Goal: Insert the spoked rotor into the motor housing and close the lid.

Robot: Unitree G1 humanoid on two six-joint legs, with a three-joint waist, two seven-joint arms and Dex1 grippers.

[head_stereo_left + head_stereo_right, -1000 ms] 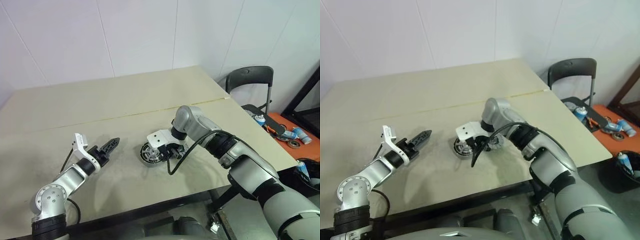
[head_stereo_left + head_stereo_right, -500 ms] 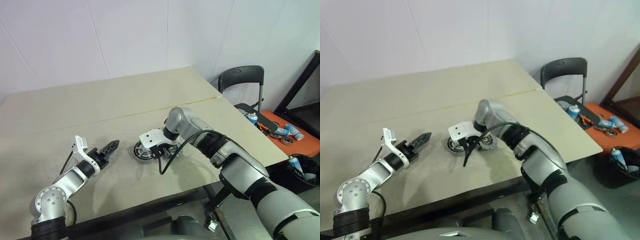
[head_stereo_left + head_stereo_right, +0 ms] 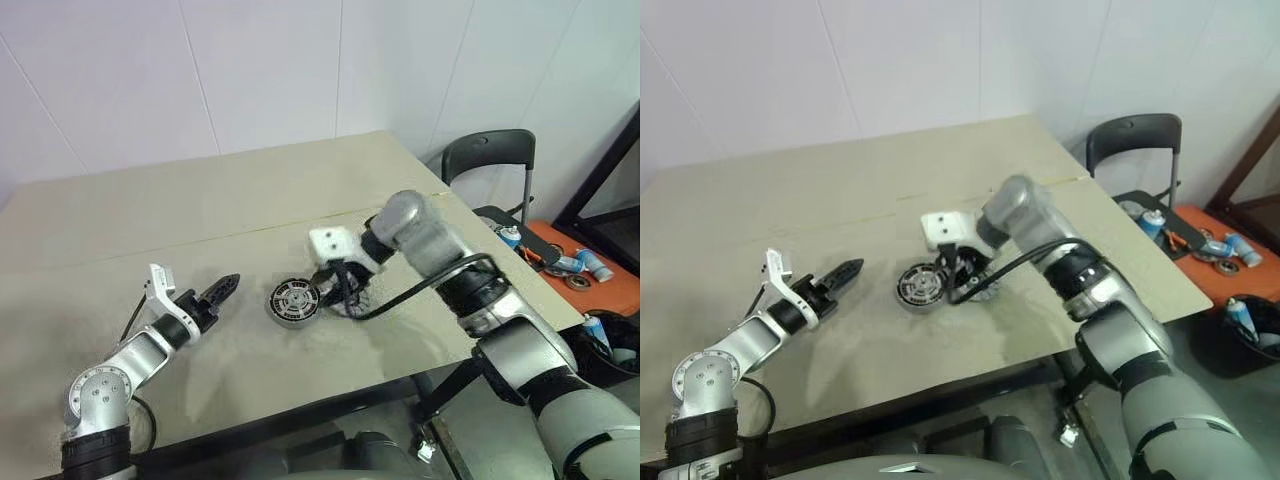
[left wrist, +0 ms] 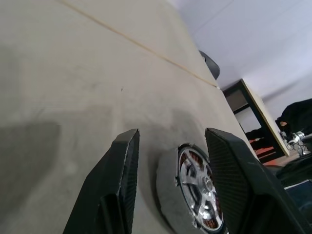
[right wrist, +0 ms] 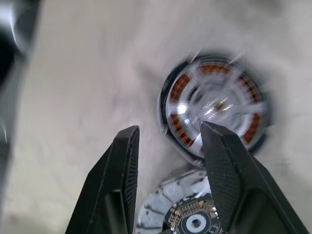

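The motor housing (image 3: 293, 301) lies flat on the table a little right of centre. The spoked rotor (image 5: 214, 105) sits inside it, silver spokes up, with copper windings showing between them. My right gripper (image 3: 336, 288) hovers just right of and above the housing, open, with nothing between its fingers. A light grey disc, the lid (image 5: 163, 209), lies on the table next to the housing, under this gripper. My left gripper (image 3: 224, 289) hangs low to the housing's left, open and empty. It points at the rotor (image 4: 195, 187) with a gap between.
The beige table (image 3: 200, 210) has a seam running across its middle, and its front edge is close behind both arms. A black chair (image 3: 490, 160) stands past the right edge. Bottles and tools lie on an orange surface beside it.
My right gripper has opened and lifted up off the housing. The rotor stays in the housing. The left gripper has kept still.
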